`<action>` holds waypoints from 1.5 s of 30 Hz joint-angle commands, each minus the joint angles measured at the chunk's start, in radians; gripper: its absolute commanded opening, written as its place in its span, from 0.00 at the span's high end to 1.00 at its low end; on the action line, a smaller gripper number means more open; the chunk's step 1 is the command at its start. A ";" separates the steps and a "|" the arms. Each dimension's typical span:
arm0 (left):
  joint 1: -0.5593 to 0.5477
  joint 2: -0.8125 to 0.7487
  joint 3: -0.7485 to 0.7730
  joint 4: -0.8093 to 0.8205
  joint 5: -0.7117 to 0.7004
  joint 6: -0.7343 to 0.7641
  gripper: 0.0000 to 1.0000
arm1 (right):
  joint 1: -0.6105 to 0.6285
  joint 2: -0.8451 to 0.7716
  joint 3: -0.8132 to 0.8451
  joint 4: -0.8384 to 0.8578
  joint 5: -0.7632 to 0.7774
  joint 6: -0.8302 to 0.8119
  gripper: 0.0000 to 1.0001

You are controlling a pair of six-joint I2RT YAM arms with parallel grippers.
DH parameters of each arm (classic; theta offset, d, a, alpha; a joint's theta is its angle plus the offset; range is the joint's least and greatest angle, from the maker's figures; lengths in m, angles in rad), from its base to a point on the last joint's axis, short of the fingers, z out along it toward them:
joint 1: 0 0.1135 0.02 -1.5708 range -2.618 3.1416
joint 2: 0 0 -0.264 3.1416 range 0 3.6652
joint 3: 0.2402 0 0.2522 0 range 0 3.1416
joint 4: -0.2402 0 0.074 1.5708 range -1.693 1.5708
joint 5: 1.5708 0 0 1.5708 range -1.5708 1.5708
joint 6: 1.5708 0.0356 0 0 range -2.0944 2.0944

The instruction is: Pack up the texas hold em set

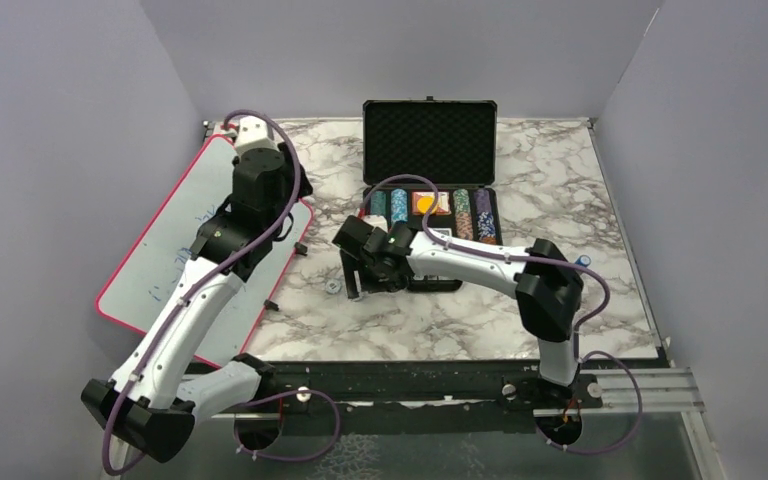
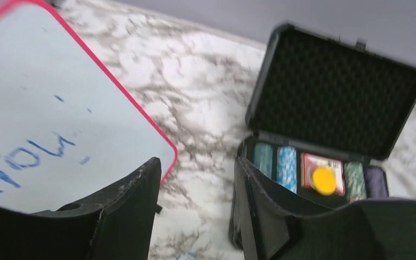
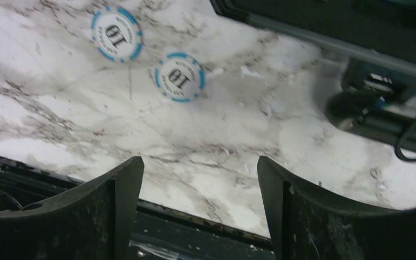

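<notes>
Black briefcase [image 1: 430,140] stands open at the back of the desk [image 1: 560,190], racked chips [image 1: 463,212] inside. Two blue-rimmed chips [image 3: 179,77] lie loose just ahead of the spread, empty right gripper [image 3: 199,165]; left gripper [image 2: 196,165] spread too, apparently empty.

briefcase [image 1: 430,140] behind two chips [image 3: 179,77], whiteboard [image 1: 160,265] to its left
</notes>
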 commanded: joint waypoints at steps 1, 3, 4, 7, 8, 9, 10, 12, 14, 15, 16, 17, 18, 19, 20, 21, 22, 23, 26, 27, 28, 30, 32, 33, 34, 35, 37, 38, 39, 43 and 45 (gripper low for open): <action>0.050 -0.016 0.104 0.012 -0.167 0.071 0.43 | 0.002 0.142 0.182 -0.142 0.012 -0.069 0.20; 0.070 -0.014 0.138 0.015 -0.163 0.086 0.41 | 0.003 0.212 0.264 -0.181 0.005 -0.084 0.20; 0.077 -0.016 0.149 0.018 -0.158 0.088 0.40 | 0.003 0.242 0.299 -0.201 0.002 -0.089 0.21; 0.091 -0.027 0.153 0.038 -0.133 0.095 0.39 | 0.004 0.319 0.389 -0.246 -0.015 -0.104 0.23; 0.092 -0.028 0.151 0.043 -0.127 0.097 0.38 | 0.004 0.338 0.414 -0.262 -0.014 -0.107 0.24; 0.092 -0.030 0.147 0.047 -0.122 0.099 0.38 | 0.004 0.357 0.436 -0.272 -0.013 -0.111 0.24; 0.093 -0.033 0.142 0.050 -0.120 0.101 0.38 | 0.004 0.375 0.456 -0.281 -0.012 -0.114 0.25; 0.092 -0.034 0.129 0.052 -0.119 0.103 0.37 | 0.004 0.408 0.488 -0.287 -0.012 -0.126 0.26; 0.093 -0.038 0.118 0.054 -0.121 0.104 0.35 | 0.004 0.431 0.512 -0.296 -0.016 -0.137 0.28; 0.092 -0.040 0.113 0.054 -0.121 0.103 0.35 | 0.004 0.443 0.520 -0.302 -0.016 -0.140 0.28; 0.092 -0.043 0.108 0.055 -0.121 0.102 0.34 | 0.003 0.453 0.528 -0.310 -0.014 -0.139 0.29; 0.093 -0.046 0.106 0.055 -0.121 0.101 0.34 | 0.004 0.463 0.534 -0.315 -0.012 -0.138 0.30; 0.093 -0.048 0.102 0.055 -0.119 0.099 0.34 | 0.004 0.470 0.538 -0.316 -0.012 -0.140 0.30; 0.093 -0.049 0.100 0.056 -0.118 0.098 0.34 | 0.004 0.475 0.539 -0.316 -0.012 -0.142 0.31; 0.092 -0.050 0.097 0.057 -0.116 0.097 0.34 | 0.004 0.479 0.538 -0.311 -0.012 -0.145 0.32; 0.093 -0.051 0.096 0.057 -0.113 0.096 0.34 | 0.004 0.483 0.537 -0.308 -0.013 -0.147 0.33; 0.092 -0.051 0.095 0.058 -0.109 0.096 0.34 | 0.004 0.486 0.537 -0.301 -0.013 -0.151 0.33; 0.093 -0.051 0.093 0.058 -0.105 0.096 0.34 | 0.003 0.488 0.533 -0.289 -0.019 -0.157 0.34; 0.093 -0.053 0.088 0.058 -0.089 0.090 0.34 | 0.004 0.499 0.528 -0.262 -0.021 -0.163 0.35; 0.093 -0.053 0.086 0.057 -0.084 0.088 0.34 | 0.002 0.504 0.528 -0.256 -0.021 -0.163 0.35; 0.093 -0.053 0.085 0.057 -0.079 0.087 0.34 | 0.002 0.510 0.528 -0.251 -0.022 -0.163 0.35; 0.093 -0.053 0.082 0.055 -0.076 0.085 0.34 | 0.003 0.519 0.530 -0.247 -0.015 -0.158 0.35; 0.093 -0.051 0.080 0.053 -0.072 0.085 0.34 | 0.003 0.525 0.528 -0.240 -0.007 -0.155 0.35; 0.093 -0.051 0.079 0.052 -0.071 0.084 0.34 | 0.003 0.527 0.527 -0.234 -0.006 -0.156 0.35; 0.093 -0.050 0.078 0.052 -0.070 0.082 0.34 | 0.002 0.525 0.525 -0.223 -0.004 -0.157 0.34; 0.092 -0.050 0.078 0.052 -0.069 0.082 0.34 | 0.003 0.522 0.520 -0.208 -0.002 -0.159 0.34; 0.093 -0.049 0.078 0.052 -0.068 0.080 0.34 | 0.002 0.517 0.515 -0.185 0.002 -0.161 0.34; 0.093 -0.047 0.078 0.052 -0.068 0.080 0.34 | 0.003 0.514 0.512 -0.177 0.001 -0.162 0.34; 0.093 -0.045 0.077 0.052 -0.069 0.082 0.34 | 0.003 0.513 0.511 -0.172 0.000 -0.163 0.35; 0.093 -0.044 0.076 0.051 -0.068 0.085 0.34 | 0.003 0.517 0.499 -0.177 -0.001 -0.153 0.46; 0.092 -0.045 0.075 0.051 -0.069 0.085 0.34 | 0.003 0.516 0.491 -0.187 -0.001 -0.145 0.53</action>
